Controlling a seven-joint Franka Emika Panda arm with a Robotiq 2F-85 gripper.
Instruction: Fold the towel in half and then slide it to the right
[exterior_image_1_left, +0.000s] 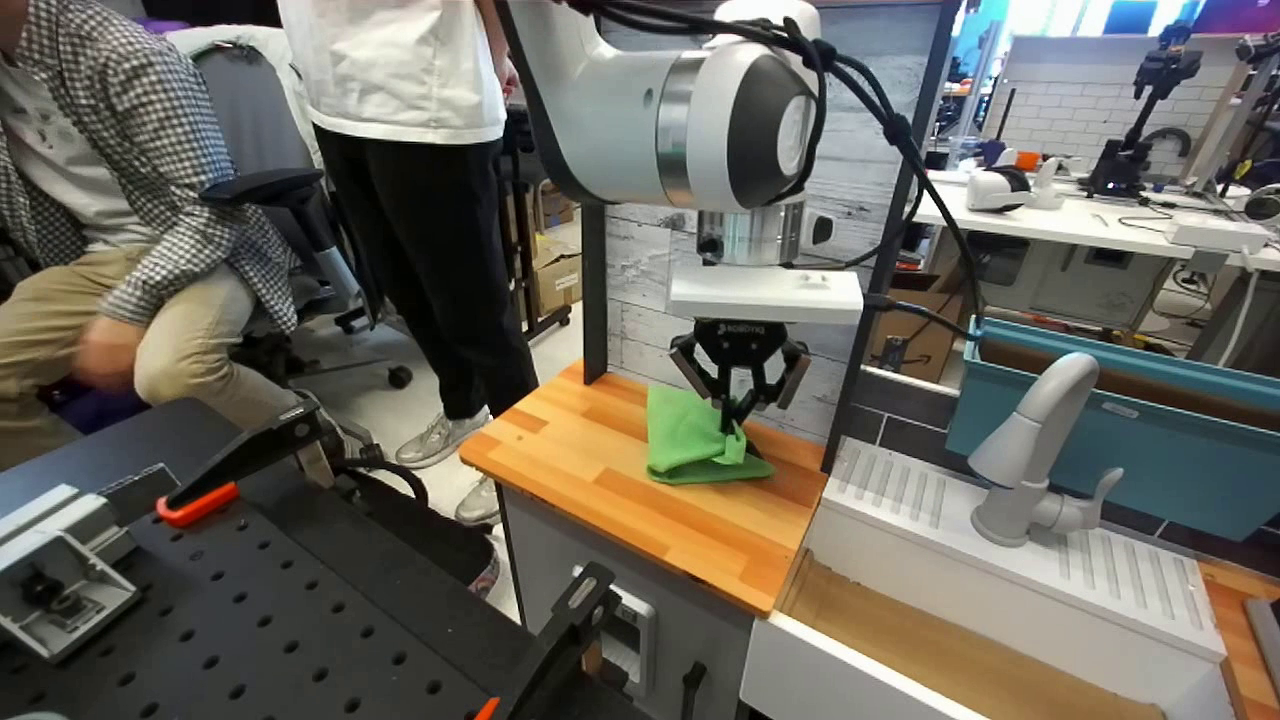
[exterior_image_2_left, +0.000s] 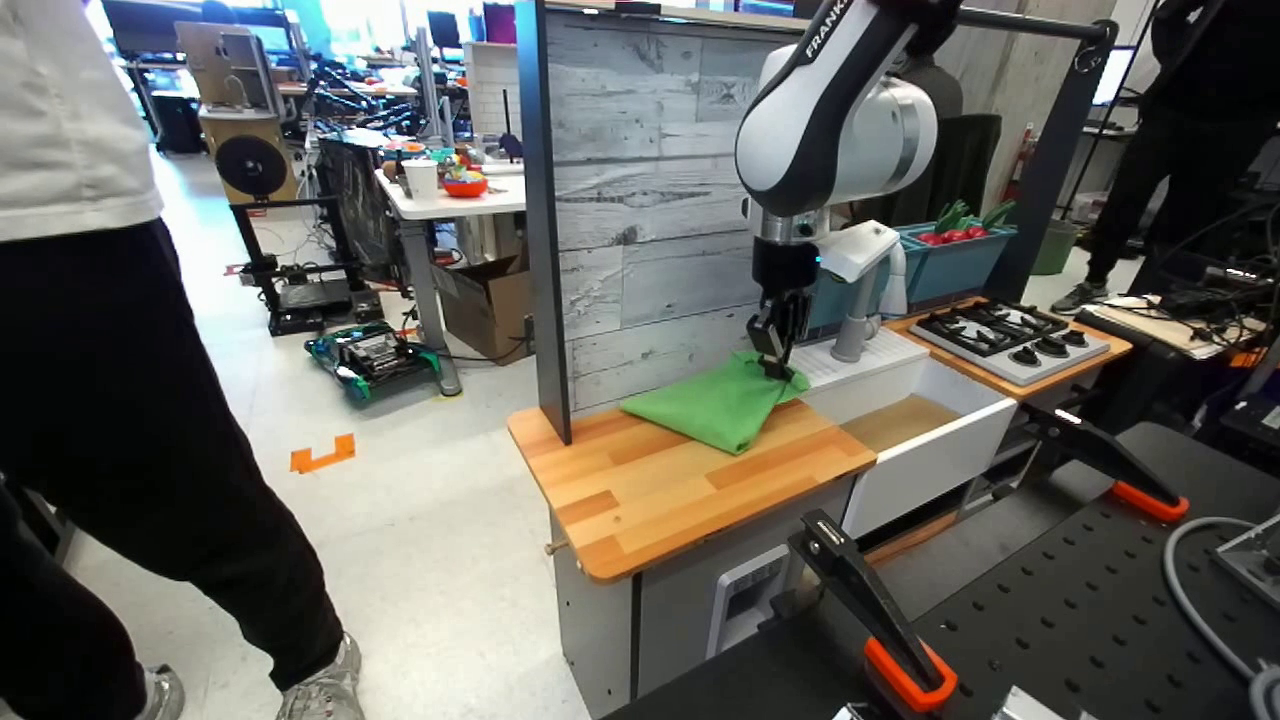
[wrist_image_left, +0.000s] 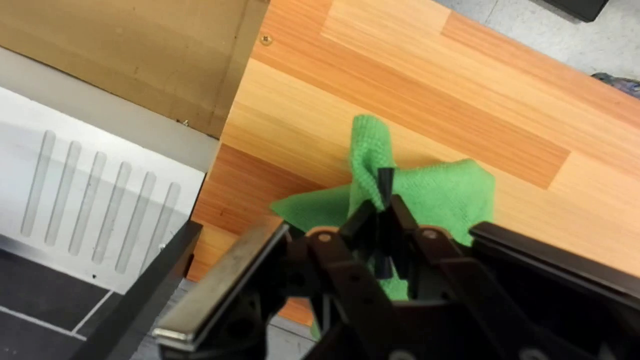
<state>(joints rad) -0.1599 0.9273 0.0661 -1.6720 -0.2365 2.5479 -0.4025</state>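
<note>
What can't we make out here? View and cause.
Towel: layer count at the jaws; wrist view, jaws hide it.
Counter under the towel: all views, towel hides it.
Arm: upper end, cut by the top edge in both exterior views.
Standing person: head, cut by the top edge in an exterior view.
Seated person's hand: blurred in an exterior view.
Planter label: any print, too small in an exterior view.

grey faucet (exterior_image_1_left: 1050, 420) at white sink (exterior_image_2_left: 935, 470) | teal planter (exterior_image_1_left: 1150, 460) behind | stovetop (exterior_image_2_left: 1015, 345)
</note>
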